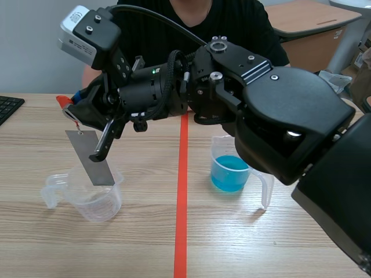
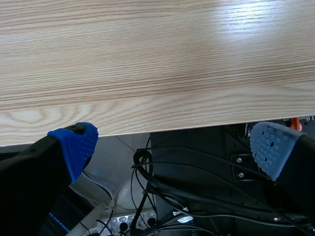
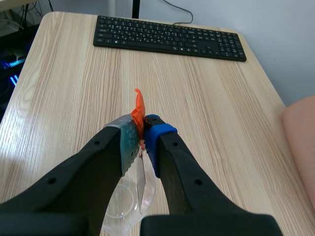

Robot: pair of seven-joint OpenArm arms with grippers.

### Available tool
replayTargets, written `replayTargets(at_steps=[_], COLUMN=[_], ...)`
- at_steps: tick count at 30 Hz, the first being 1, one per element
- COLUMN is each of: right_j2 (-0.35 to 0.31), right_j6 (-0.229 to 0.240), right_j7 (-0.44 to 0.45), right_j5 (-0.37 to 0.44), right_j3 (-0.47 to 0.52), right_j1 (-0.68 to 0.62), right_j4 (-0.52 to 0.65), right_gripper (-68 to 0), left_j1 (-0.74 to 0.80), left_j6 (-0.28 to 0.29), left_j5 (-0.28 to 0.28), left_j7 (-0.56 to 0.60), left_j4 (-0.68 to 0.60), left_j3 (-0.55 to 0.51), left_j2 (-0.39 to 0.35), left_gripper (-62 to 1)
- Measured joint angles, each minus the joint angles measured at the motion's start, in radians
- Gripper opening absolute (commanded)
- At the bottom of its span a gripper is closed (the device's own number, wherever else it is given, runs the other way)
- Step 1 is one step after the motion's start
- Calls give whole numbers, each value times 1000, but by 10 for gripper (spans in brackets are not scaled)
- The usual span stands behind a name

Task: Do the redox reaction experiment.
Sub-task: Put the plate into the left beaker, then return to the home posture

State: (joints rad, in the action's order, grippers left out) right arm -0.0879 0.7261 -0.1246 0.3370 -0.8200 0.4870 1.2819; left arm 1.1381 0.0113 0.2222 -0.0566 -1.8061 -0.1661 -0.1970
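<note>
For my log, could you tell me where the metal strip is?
Scene view, left of the tape line: the metal strip hangs from the right gripper, its lower end over the clear cup.

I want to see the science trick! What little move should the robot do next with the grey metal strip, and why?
Probably open the right gripper and let the metal strip down into the clear cup beneath it. The right fingers pinch its orange tag, and the strip hangs at the empty clear cup, ready to be let go.
</note>
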Motion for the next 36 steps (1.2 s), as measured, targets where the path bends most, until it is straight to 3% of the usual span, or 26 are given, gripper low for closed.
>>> replayTargets(at_steps=[12, 18, 28, 34, 36], right_j2=[22, 25, 24, 24, 24], right_j6=[0, 0, 13, 12, 12], right_j7=[69, 75, 72, 72, 76], right_j5=[-87, -87, -90, -62, -17], right_j3=[-11, -40, -40, -74, -97], right_j1=[0, 0, 0, -2, -10], right_j4=[-82, -82, -82, -82, -82], right_gripper=[-657, -591, -285, 4, 4], left_j1=[0, 0, 0, 0, 0], left_j6=[0, 0, 0, 0, 0], left_j5=[0, 0, 0, 0, 0], left_j7=[0, 0, 0, 0, 0], left_j4=[0, 0, 0, 0, 0], left_j3=[0, 0, 0, 0, 0], left_j2=[0, 0, 0, 0, 0], left_gripper=[14, 14, 14, 14, 14])
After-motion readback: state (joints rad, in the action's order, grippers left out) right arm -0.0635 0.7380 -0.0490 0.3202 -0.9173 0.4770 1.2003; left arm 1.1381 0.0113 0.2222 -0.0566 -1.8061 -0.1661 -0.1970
